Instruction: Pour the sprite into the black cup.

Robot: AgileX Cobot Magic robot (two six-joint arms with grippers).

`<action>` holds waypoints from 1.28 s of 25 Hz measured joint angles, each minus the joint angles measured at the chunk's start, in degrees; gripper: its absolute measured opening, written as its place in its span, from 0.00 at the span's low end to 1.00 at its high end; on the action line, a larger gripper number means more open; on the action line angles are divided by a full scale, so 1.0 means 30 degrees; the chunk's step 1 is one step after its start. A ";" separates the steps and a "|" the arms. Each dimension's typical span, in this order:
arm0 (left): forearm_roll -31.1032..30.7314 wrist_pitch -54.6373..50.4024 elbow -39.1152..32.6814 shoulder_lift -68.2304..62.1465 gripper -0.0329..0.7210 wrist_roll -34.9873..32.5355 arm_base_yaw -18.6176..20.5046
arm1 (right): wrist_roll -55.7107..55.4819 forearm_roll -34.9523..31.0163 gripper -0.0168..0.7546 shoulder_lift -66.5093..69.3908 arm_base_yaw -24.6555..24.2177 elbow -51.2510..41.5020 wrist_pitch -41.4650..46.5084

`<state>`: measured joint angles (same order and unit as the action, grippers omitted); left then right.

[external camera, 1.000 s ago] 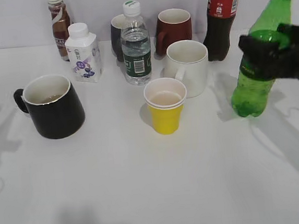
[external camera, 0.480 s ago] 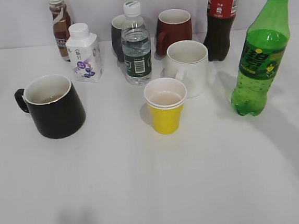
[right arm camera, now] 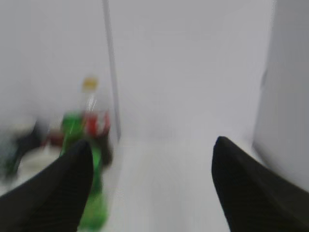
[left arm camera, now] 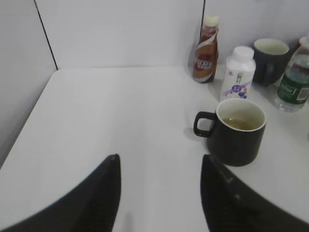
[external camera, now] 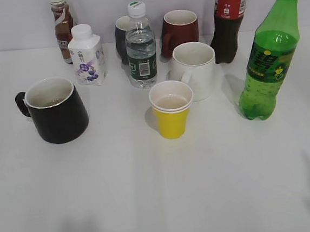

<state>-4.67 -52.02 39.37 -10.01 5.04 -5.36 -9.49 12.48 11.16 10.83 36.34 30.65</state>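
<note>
Black fingers of the right gripper [right arm camera: 152,193] stand wide apart in the right wrist view, with nothing between them; that view is blurred. The sprite [right arm camera: 89,193] shows as a green smear just beyond the left finger, apart from it, with the cola bottle [right arm camera: 96,123] behind. The left gripper [left arm camera: 159,193] is likewise spread wide and empty over the bare white table [left arm camera: 106,111], its two dark fingers low in the left wrist view. The black cup [left arm camera: 240,130] stands upright ahead and to the right of it, well clear of the fingers, handle turned toward the open table, with a pale liquid low inside. Neither gripper shows in the exterior view.

There, the sprite [external camera: 268,57] stands upright and capped near the right edge of the table [external camera: 151,192], free of any grip. The black cup [external camera: 54,109] sits at the left, well apart from the bottle. Between them stand a yellow paper cup [external camera: 172,110] and, just behind it, a white mug [external camera: 194,69]. Along the back wall are a brown drink bottle [external camera: 62,26], a small white carton-shaped bottle [external camera: 87,55], a dark mug [external camera: 122,37], a clear water bottle [external camera: 140,46], a dark red mug [external camera: 180,32] and the cola bottle [external camera: 229,25].
</note>
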 joint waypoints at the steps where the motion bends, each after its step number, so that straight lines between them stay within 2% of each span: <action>1: 0.0017 -0.0090 0.0000 0.0178 0.59 0.0000 0.0000 | 0.2229 -0.1865 0.76 -0.0172 0.0000 0.0000 0.1234; 3: 0.0057 -0.0514 0.0000 0.0279 0.59 0.0000 0.0000 | 0.4908 -0.4161 0.75 -0.0247 0.0000 -0.0019 0.4105; 6: -0.0184 -0.1730 0.0000 0.0307 0.59 0.0000 0.0000 | 0.5998 -0.5031 0.75 -0.0445 0.0000 -0.0019 0.8011; 11: -0.0935 -0.3217 -0.0147 0.1732 0.56 0.0000 0.0000 | 0.5513 -0.5905 0.75 -0.1937 0.0000 -0.0163 1.2194; 16: -0.1146 -0.3950 -0.2288 0.3463 0.56 0.0000 0.0000 | 0.5218 -0.5462 0.75 -0.3786 0.0000 -0.1598 1.2856; 19: -0.1041 -0.3314 -0.3066 0.3478 0.55 0.0000 0.0000 | 0.4967 -0.4997 0.75 -0.3815 0.0000 -0.1900 1.2179; 23: -0.1102 -0.3086 -0.3230 0.3478 0.55 0.0000 0.0000 | 0.4738 -0.4653 0.75 -0.3850 0.0000 -0.2545 1.0151; 32: -0.1105 -0.3049 -0.3230 0.3478 0.53 0.0000 0.0000 | 0.4578 -0.4555 0.75 -0.3874 0.0000 -0.2576 0.9745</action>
<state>-7.98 -61.17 29.68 0.42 5.04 -5.36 4.24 -1.18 -0.46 10.83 28.61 59.88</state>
